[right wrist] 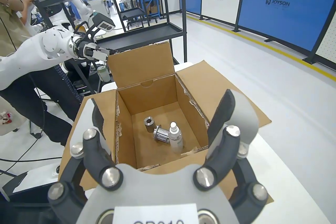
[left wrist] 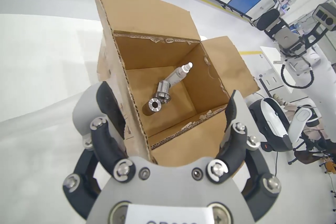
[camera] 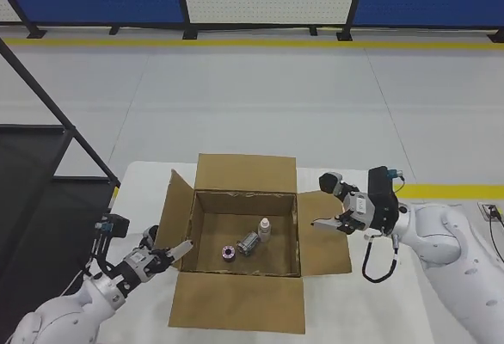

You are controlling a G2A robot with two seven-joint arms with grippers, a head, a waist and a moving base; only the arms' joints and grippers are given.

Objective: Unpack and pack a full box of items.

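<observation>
Plainly, left end effector [left wrist: 168,93] at the box's [camera: 243,176] 9 o'clock and right end effector [right wrist: 162,99] at 3 gape empty; reaching in, either could snag a flap [camera: 176,215].

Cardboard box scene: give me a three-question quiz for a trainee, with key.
1. True or false: the brown cardboard box holds four items.
2. The left pincer is: A open, B shut on an item, C inside the box.
3. Name the item between the clear white-capped plastic bottle and the short grey holed metal cylinder.
Key: 1 false, three; 2 A; 3 the ribbed silver metal fitting.
</observation>
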